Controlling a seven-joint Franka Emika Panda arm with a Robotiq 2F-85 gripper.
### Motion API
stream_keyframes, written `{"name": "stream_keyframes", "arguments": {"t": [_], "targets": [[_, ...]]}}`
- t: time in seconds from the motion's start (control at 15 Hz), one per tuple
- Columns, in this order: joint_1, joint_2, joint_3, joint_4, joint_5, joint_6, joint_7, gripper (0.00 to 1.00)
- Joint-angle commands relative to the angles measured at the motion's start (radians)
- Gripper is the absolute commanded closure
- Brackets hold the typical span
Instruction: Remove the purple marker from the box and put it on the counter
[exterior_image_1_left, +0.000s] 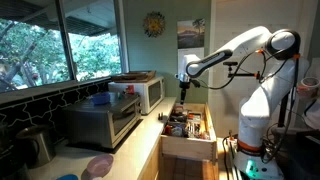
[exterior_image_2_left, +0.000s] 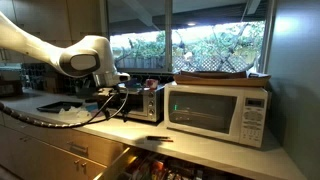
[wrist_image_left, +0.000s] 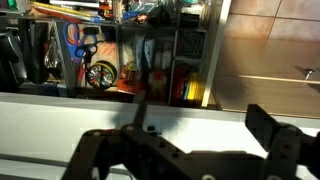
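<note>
The pale wood box (exterior_image_1_left: 188, 148) is a pulled-out drawer full of mixed items, also seen at the top of the wrist view (wrist_image_left: 214, 40) and at the bottom of an exterior view (exterior_image_2_left: 150, 168). A slim dark marker-like object (exterior_image_2_left: 150, 139) lies on the beige counter (exterior_image_2_left: 205, 152) near its front edge; I cannot tell its colour. My gripper (exterior_image_1_left: 184, 90) hangs above the counter edge beside the box. In the wrist view the gripper (wrist_image_left: 205, 125) is open and empty over the pale counter strip (wrist_image_left: 180, 103). No marker shows between the fingers.
A silver toaster oven (exterior_image_1_left: 100, 120) and a white microwave (exterior_image_1_left: 148, 92) stand on the counter (exterior_image_1_left: 128, 152) under the windows. The microwave (exterior_image_2_left: 215, 112) fills the counter's back in an exterior view. A metal kettle (exterior_image_1_left: 35, 145) and coloured bowls (exterior_image_1_left: 98, 165) sit nearer the camera.
</note>
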Motion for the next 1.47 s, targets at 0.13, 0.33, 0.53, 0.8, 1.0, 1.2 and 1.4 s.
{"name": "stream_keyframes", "arguments": {"t": [0.13,0.33,0.53,0.8,1.0,1.2,1.4], "targets": [[-0.01,0.001,0.009,0.001,0.007,-0.002,-0.005,0.0],[-0.01,0.001,0.009,0.001,0.007,-0.002,-0.005,0.0],[-0.034,0.038,-0.002,0.005,0.006,0.039,0.038,0.0],[-0.113,0.148,-0.032,0.011,-0.034,0.241,0.091,0.0],[-0.209,0.264,-0.003,0.034,-0.2,0.352,0.122,0.0],[-0.268,0.372,-0.006,0.075,-0.339,0.326,0.156,0.0],[-0.29,0.454,-0.022,0.115,-0.419,0.264,0.193,0.0]]}}
